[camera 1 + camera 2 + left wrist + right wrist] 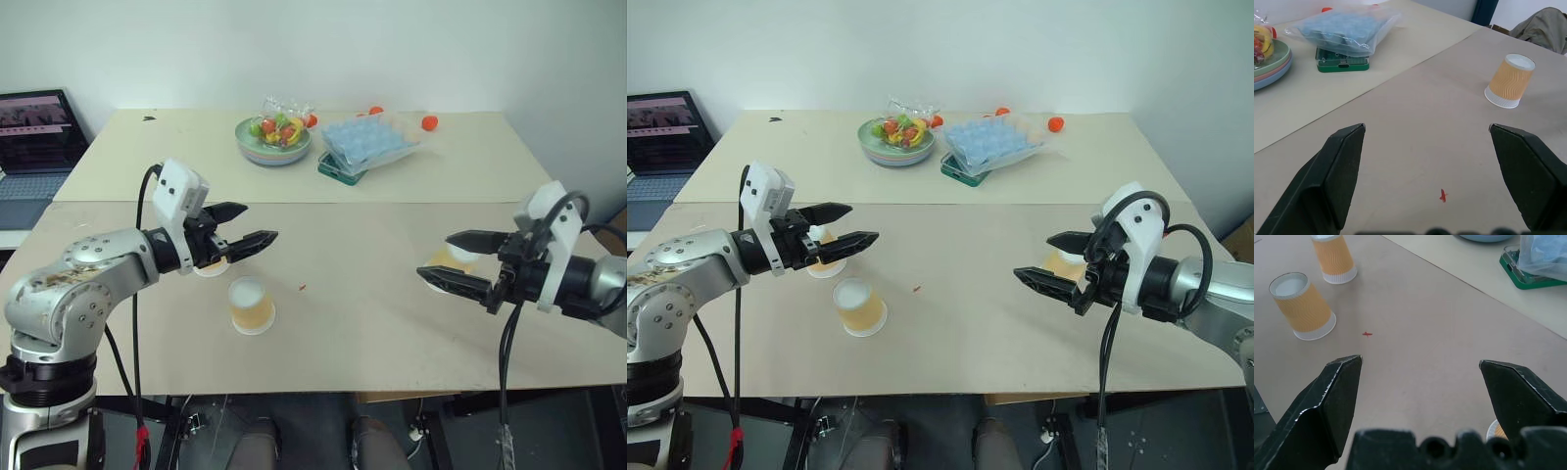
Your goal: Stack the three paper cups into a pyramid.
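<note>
Three yellow-orange paper cups stand upside down and apart on the tan table [372, 323]. One cup [251, 305] stands alone near the front left. A second cup [210, 266] sits just behind it, partly hidden by my left gripper [259, 223], which hovers open above it with nothing between its fingers. The third cup [457, 257] stands at the right, mostly hidden behind my right gripper [434, 255], which is also open and holds nothing. The left wrist view looks past its open gripper [1426, 128] to the third cup [1509, 81]. In the right wrist view the two left cups [1303, 306] [1333, 257] lie beyond that gripper [1420, 360].
A pale green fruit bowl [272, 139] and a clear plastic bag of blue things [370, 143] stand at the back of the table, with small orange balls [429, 122] near them. A laptop [34, 137] sits off the table's left side. A small red mark [302, 288] lies mid-table.
</note>
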Motion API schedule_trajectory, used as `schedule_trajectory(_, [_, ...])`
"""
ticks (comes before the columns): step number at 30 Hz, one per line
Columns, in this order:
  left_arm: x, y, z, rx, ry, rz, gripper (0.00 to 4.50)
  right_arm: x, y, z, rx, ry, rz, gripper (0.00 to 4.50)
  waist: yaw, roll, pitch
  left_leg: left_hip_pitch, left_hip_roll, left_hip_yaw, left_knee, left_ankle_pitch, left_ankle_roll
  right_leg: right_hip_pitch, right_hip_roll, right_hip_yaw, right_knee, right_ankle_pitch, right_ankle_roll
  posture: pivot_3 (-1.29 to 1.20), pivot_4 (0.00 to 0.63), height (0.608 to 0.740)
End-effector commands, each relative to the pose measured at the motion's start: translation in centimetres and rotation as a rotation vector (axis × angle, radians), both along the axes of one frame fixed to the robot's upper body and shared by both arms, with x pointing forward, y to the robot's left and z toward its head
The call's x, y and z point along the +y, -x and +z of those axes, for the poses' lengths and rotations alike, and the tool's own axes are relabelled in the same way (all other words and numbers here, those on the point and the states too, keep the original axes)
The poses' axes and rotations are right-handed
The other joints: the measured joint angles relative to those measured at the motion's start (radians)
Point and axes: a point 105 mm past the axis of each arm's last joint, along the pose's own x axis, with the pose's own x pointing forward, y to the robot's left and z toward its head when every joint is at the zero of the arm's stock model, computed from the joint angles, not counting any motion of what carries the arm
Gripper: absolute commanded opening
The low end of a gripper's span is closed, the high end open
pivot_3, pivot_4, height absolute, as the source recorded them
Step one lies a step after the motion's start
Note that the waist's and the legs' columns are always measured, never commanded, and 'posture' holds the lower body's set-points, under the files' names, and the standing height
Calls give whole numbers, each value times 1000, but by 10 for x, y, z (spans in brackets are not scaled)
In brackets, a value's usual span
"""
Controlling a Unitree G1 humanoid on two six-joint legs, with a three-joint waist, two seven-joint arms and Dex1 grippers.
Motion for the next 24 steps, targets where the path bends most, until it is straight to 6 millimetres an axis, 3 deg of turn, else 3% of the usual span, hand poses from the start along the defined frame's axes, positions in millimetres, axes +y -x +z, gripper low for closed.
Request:
schedule_trajectory(1, [-3, 4, 18, -69, 22, -17, 4298, 5, 1, 3, -35, 14, 17, 4500, 1, 0, 0, 0, 0, 0, 0, 0, 0, 0, 0, 0, 0, 0, 0, 0, 150, 740])
schedule_trajectory(4, [-1, 15, 28, -85, 81, -54, 4298, 11, -1, -5, -14, 13, 38, 4500, -1, 0, 0, 0, 0, 0, 0, 0, 0, 0, 0, 0, 0, 0, 0, 0, 150, 740])
schedule_trajectory(12, [11, 35, 26, -136, 44, -9, 4298, 15, -9, -12, -5, 16, 69, 4500, -1, 0, 0, 0, 0, 0, 0, 0, 0, 0, 0, 0, 0, 0, 0, 0, 150, 740])
schedule_trajectory(24, [30, 69, -16, -85, -63, 29, 4298, 19, -17, -13, -6, 18, 114, 4500, 0, 0, 0, 2, 1, 1, -1, 0, 0, 1, 0, 1, 0, -1, -1, 0, 150, 740])
